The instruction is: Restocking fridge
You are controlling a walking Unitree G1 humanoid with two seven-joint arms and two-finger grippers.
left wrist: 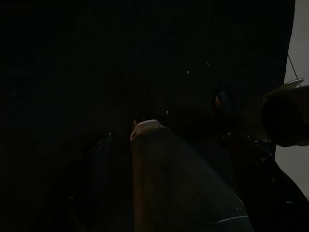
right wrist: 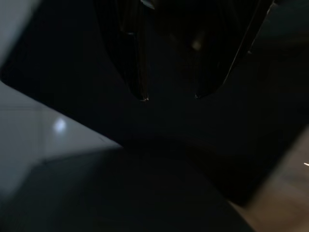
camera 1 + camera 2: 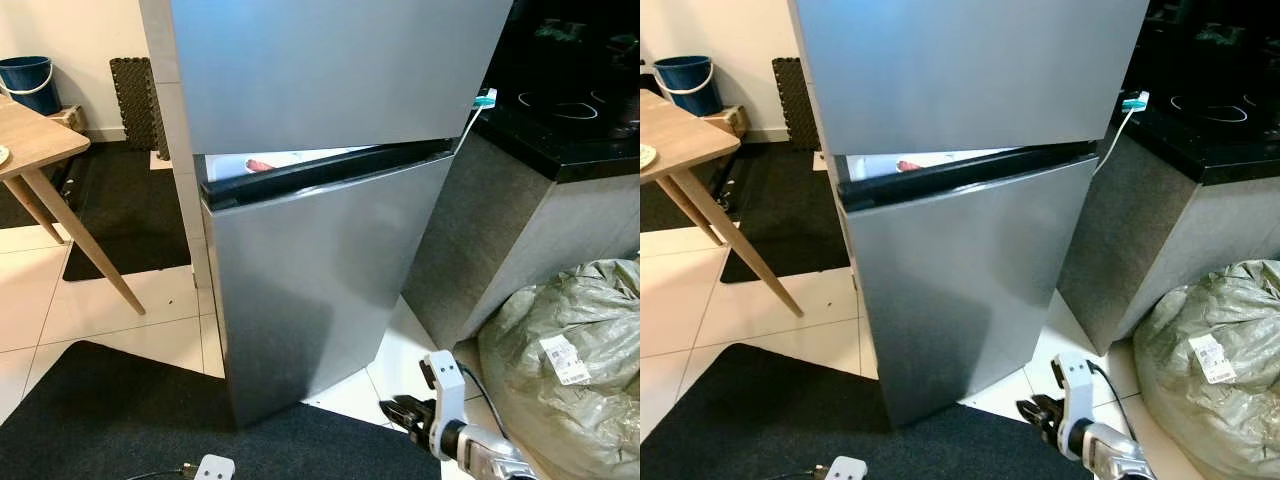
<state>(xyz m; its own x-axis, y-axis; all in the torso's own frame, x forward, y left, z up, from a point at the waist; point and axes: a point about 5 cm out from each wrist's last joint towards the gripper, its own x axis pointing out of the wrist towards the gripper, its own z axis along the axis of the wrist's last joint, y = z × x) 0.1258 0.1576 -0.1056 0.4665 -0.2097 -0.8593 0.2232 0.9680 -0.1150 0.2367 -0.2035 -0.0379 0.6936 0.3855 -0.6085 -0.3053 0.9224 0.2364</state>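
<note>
- A blue bucket [image 3: 27,82] sits on a low brown box at far left by the wall, behind a wooden table [image 3: 40,140] with slanted legs.
- A black mat [image 3: 120,215] lies on the white tiles between the table and the fridge.
- The silver fridge [image 3: 310,290] stands at centre; its lower door is ajar, a slit at the top showing a lit interior.
- The left gripper's wrist view is too dark; I cannot tell how its jaws stand.
- The right gripper [image 2: 170,96] hangs low, right of the fridge's foot, over dark mat, fingertips a little apart.
- A black counter [image 3: 570,110] and a grey-green sack [image 3: 570,370] fill the right.
</note>
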